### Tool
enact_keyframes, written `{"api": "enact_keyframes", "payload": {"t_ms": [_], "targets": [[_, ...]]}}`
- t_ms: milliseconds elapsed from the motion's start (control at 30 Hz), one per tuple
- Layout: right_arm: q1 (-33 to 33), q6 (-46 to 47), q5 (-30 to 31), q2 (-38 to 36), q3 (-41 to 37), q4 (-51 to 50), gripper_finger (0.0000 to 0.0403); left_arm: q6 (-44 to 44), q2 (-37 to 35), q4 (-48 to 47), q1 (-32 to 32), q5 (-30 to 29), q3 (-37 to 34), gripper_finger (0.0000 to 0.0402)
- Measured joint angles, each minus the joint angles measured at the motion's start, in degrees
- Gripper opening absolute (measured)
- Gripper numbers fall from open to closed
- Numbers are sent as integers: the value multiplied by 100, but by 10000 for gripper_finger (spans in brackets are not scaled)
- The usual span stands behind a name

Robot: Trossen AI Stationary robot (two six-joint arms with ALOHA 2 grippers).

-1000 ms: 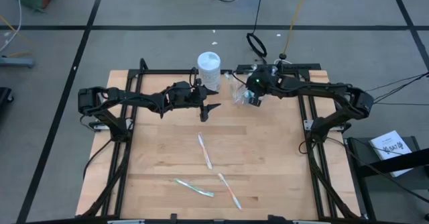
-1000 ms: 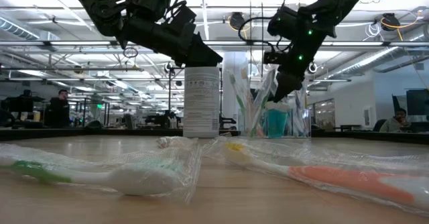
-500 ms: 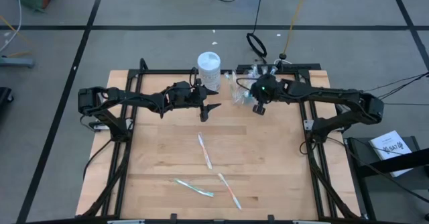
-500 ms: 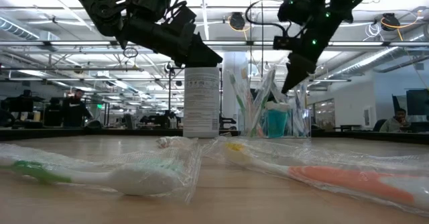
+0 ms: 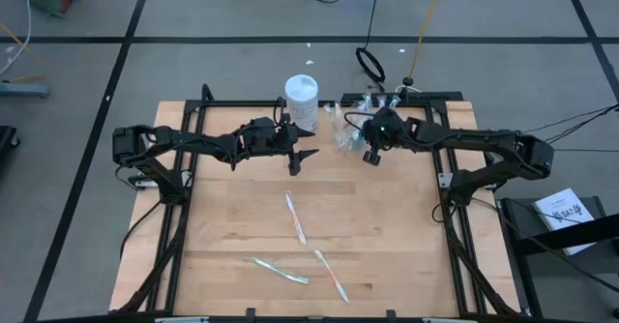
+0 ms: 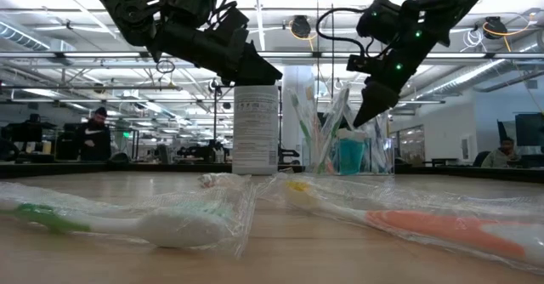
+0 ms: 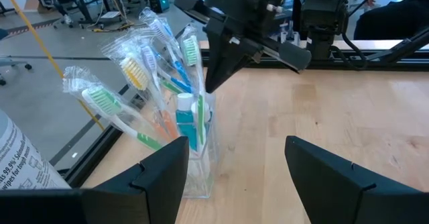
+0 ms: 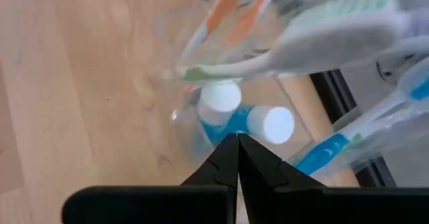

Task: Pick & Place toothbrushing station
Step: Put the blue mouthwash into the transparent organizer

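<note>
The clear cup (image 5: pixel 345 134) stands at the table's far middle and is stuffed with wrapped toothbrushes (image 7: pixel 144 83) and small blue tubes with white caps (image 8: pixel 249 120). My right gripper (image 5: pixel 370 158) is shut and hovers just right of and above the cup (image 7: pixel 194 163), its tip (image 8: pixel 236 141) slanting down over the tubes without touching them. My left gripper (image 5: pixel 303 161) stands open to the left of the cup, pointing toward it, with nothing between its fingers (image 7: pixel 234 177). Three wrapped toothbrushes (image 5: pixel 295 217) (image 5: pixel 280 270) (image 5: pixel 331 276) lie flat on the near half of the table.
A tall white canister (image 5: pixel 301 99) stands at the far edge, just left of the cup and behind my left gripper. Black frame rails (image 5: pixel 445 178) run along both sides of the wooden table. The middle of the table holds only the loose toothbrushes.
My right gripper, shut throughout, has drawn back from the cup's mouth, going level toward the table's near edge, and has tipped slightly. The cup and its toothbrushes have stayed where they were.
</note>
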Motion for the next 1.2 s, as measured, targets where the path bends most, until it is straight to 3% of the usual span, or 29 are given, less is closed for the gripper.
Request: {"api": "enact_keyframes", "payload": {"t_ms": [633, 867, 1000, 1200], "targets": [[-167, 1, 22, 184, 7, 148, 0, 11, 0, -1, 0, 2, 0, 255], [55, 23, 737, -162, 4, 80, 0, 19, 0, -47, 1, 2, 0, 255], [182, 211, 151, -348, 2, -373, 0, 22, 0, -64, 1, 1, 0, 255], [206, 328, -103, -216, 0, -409, 0, 9, 0, -85, 1, 2, 0, 255]]}}
